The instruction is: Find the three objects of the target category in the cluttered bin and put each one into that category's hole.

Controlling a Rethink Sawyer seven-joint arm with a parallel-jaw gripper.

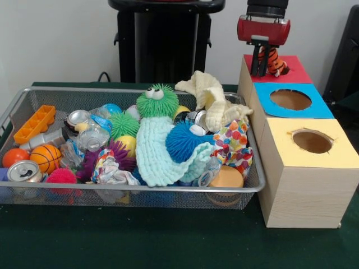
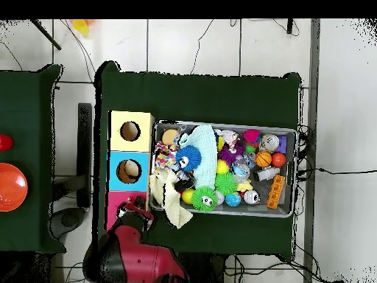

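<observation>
End effector (image 1: 261,72) above red box (image 1: 291,70), fingers clamped on tiger toy (image 1: 274,60). Toy hangs directly over red hole, partly hiding it; judged positioned for drop. Blue box (image 1: 314,101) and yellow box (image 1: 336,148) in front of end effector, holes uncovered. Bin (image 1: 140,193) to its side on table (image 1: 168,241), piled with balls, cloths, cans. Release judged the step in hand.

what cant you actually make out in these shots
- Red box's hole: front view, hidden behind the gripper and tiger toy.
- Exactly where the gripper grips the tiger toy: front view, fingertips overlap it; overhead, too small.
- Lower layers of the bin: both views, buried under the cloths and balls.
- Can label: too small.
</observation>
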